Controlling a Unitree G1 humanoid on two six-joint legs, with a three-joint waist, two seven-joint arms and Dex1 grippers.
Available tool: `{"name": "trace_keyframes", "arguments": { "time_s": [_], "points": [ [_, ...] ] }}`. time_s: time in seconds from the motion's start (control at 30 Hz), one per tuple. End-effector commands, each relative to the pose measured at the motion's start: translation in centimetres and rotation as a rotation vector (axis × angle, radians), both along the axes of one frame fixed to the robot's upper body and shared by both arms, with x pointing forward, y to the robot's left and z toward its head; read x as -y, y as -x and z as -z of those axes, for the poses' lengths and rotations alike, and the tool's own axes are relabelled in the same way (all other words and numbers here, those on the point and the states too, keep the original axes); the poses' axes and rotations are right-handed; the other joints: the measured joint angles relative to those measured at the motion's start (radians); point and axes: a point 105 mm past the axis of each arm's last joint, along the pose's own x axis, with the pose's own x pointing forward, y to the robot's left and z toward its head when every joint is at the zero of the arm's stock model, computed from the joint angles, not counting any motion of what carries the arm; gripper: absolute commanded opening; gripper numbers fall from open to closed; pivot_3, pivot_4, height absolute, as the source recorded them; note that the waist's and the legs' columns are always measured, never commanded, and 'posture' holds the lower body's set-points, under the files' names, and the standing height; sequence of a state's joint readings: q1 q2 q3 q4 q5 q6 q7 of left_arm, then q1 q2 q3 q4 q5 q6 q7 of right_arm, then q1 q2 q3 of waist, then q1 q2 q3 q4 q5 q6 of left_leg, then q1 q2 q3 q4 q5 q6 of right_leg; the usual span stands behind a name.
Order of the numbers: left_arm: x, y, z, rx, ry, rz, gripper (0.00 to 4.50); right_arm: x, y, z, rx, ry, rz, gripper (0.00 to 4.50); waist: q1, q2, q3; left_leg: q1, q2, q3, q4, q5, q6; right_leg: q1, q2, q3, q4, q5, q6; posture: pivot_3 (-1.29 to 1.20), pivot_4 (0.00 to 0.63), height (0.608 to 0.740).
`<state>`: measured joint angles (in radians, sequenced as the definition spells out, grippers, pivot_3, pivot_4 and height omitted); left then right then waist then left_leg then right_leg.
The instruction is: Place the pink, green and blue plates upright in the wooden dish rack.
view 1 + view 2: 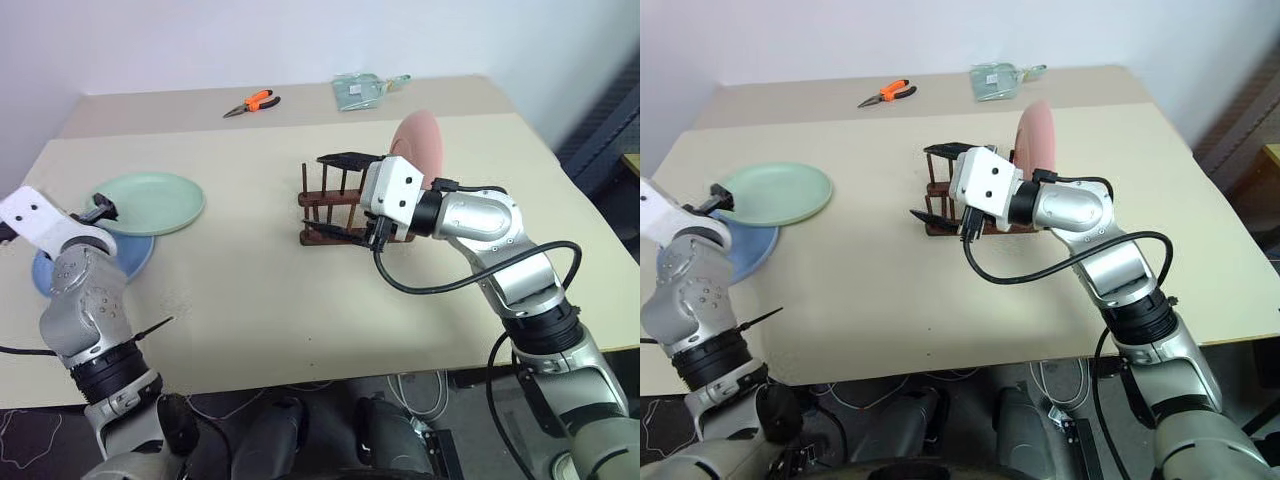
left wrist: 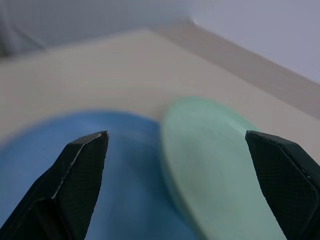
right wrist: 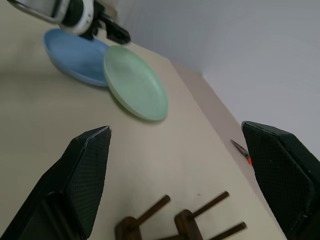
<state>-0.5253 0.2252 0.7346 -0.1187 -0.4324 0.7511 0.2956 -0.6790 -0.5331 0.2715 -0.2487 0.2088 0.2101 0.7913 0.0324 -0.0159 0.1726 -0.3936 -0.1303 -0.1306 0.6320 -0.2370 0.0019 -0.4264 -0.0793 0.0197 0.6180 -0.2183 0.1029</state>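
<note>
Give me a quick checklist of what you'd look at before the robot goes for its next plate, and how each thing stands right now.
1. Pink plate standing upright in the wooden dish rack: ok.
2. Right gripper open and holding nothing beside the rack: ok.
3. Left gripper open, empty, aimed at the two plates: ok.
4. Green plate free to lift: ok, it lies flat with its edge resting over the blue plate, so it likely goes first.
5. Free pegs left in the rack for two more plates: ok, bare pegs stand in front of the pink plate.
6. Orange pliers and clear packet clear of the work: ok, both far back on the table.
</note>
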Motion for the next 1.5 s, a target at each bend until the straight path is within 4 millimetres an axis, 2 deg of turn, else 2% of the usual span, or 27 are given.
{"name": "trace_keyframes", "arguments": {
  "time_s": [0.03,0.13,0.17,0.23,0.33,0.37,0.4,0.43,0.5,0.6,0.7,0.83,0.9,1.0,1.2,1.33,1.5],
  "points": [
    [-0.3,-0.2,0.0,0.042,0.146,0.033,4.49,-0.3,0.6,-0.3,0.023,-0.012,-0.013,4.27,-0.001,0.000,0.000,0.000,0.000,0.000,0.000,0.000,-0.001,0.000,0.000,0.000,0.000,0.000,0.000,0.00,0.150,0.740],
    [-0.5,-1.0,1.4,0.018,0.248,0.042,4.49,-0.1,0.5,0.2,0.009,-0.018,0.006,4.27,-0.005,0.000,0.000,0.000,0.000,0.000,-0.001,0.001,-0.003,-0.001,0.000,0.000,0.001,0.000,0.000,0.00,0.150,0.740],
    [-0.7,-1.2,1.8,0.018,0.286,0.032,3.98,0.0,0.5,0.2,0.008,-0.020,0.015,4.50,-0.005,0.000,0.000,0.000,0.000,0.000,-0.001,0.001,-0.003,-0.001,0.000,0.000,0.001,0.000,0.000,0.00,0.150,0.740],
    [-0.7,-1.5,2.1,0.031,0.347,0.024,3.23,0.2,0.3,0.2,0.012,-0.027,0.036,4.50,-0.005,0.000,0.000,0.000,0.000,0.000,-0.001,0.001,-0.003,-0.001,0.000,0.000,0.002,0.000,0.000,0.00,0.150,0.740],
    [-0.4,-2.1,2.0,0.038,0.364,0.046,1.59,0.6,0.1,0.2,0.006,-0.038,0.062,4.50,-0.007,-0.001,0.000,0.000,0.000,0.000,-0.001,0.001,-0.003,-0.001,0.000,0.000,0.001,0.000,-0.001,0.00,0.150,0.740],
    [-0.1,-2.5,1.8,0.044,0.356,0.069,1.27,0.7,-0.1,0.2,-0.004,-0.039,0.070,4.50,-0.008,-0.001,0.000,0.000,0.000,0.000,-0.001,0.001,-0.003,-0.001,0.000,0.000,0.001,0.000,-0.001,0.00,0.150,0.740],
    [0.2,-2.7,1.7,0.048,0.351,0.086,0.60,0.8,-0.1,0.3,-0.011,-0.039,0.075,4.50,-0.011,-0.001,0.000,0.000,0.000,0.000,-0.001,0.001,-0.003,-0.001,0.000,0.000,0.001,0.000,-0.001,0.00,0.150,0.740],
    [0.4,-2.9,1.4,0.055,0.341,0.105,0.13,0.9,-0.2,0.3,-0.017,-0.039,0.083,4.50,-0.013,-0.001,0.000,0.000,0.000,0.000,-0.001,0.001,-0.003,-0.001,0.000,0.000,0.001,0.000,-0.001,0.00,0.150,0.740],
    [1.4,-3.4,-0.1,0.092,0.267,0.175,0.05,1.1,-0.4,0.2,-0.019,-0.037,0.096,4.50,-0.017,-0.001,0.000,0.001,0.000,0.000,-0.001,0.001,-0.003,-0.001,0.000,0.000,0.001,0.000,-0.001,0.00,0.150,0.740],
    [3.8,-3.8,-3.8,0.186,0.110,0.300,0.05,1.1,-0.5,-0.2,-0.001,-0.040,0.108,4.50,-0.019,-0.001,0.000,0.000,0.000,0.000,-0.001,0.001,-0.003,0.000,0.000,0.000,0.001,0.000,-0.001,0.00,0.150,0.740],
    [8.1,-4.0,-6.9,0.245,-0.032,0.461,0.05,0.7,-0.8,-0.5,0.074,0.000,0.121,4.50,-0.020,-0.002,0.000,0.000,0.000,0.000,-0.001,0.001,-0.003,-0.001,0.000,0.000,0.001,0.001,-0.001,0.00,0.150,0.740],
    [14.2,-3.4,-10.6,0.354,-0.106,0.655,0.05,-0.3,-1.4,-0.8,0.159,0.032,0.132,4.50,-0.022,-0.002,0.000,0.000,0.000,0.001,-0.001,0.002,-0.004,-0.001,0.000,0.001,0.002,0.001,-0.001,0.00,0.150,0.740],
    [16.5,-2.9,-11.9,0.399,-0.099,0.721,0.05,-0.7,-1.9,-0.7,0.201,0.052,0.144,4.50,-0.022,-0.002,0.000,0.000,0.001,0.001,-0.001,0.002,-0.004,-0.001,0.000,0.001,0.002,0.001,-0.001,0.00,0.150,0.740],
    [18.7,-2.3,-13.1,0.445,-0.076,0.789,0.05,-1.3,-2.7,-0.5,0.259,0.089,0.163,4.50,-0.026,-0.002,0.000,0.000,0.000,0.001,-0.001,0.002,-0.004,-0.001,0.000,0.001,0.002,0.001,-0.001,0.00,0.150,0.740],
    [21.2,-1.5,-13.8,0.482,0.027,0.877,0.05,-1.6,-5.1,-0.6,0.380,0.134,0.262,4.50,-0.028,-0.002,0.001,0.001,0.001,0.001,-0.002,0.003,-0.006,-0.002,0.001,0.002,0.003,0.001,-0.001,0.00,0.150,0.740],
    [21.8,-1.3,-12.8,0.447,0.040,0.911,0.00,-1.3,-5.8,-0.7,0.431,0.149,0.306,3.27,-0.023,-0.002,0.001,0.001,0.001,0.001,-0.002,0.003,-0.006,-0.002,0.001,0.002,0.003,0.001,-0.001,0.00,0.150,0.740],
    [21.9,-1.3,-11.8,0.420,0.061,0.936,0.00,-1.3,-5.7,-0.5,0.460,0.157,0.308,0.63,-0.023,-0.002,0.001,0.001,0.001,0.001,-0.002,0.003,-0.006,-0.002,0.002,0.002,0.003,0.001,-0.001,0.00,0.150,0.740]
  ]
}}
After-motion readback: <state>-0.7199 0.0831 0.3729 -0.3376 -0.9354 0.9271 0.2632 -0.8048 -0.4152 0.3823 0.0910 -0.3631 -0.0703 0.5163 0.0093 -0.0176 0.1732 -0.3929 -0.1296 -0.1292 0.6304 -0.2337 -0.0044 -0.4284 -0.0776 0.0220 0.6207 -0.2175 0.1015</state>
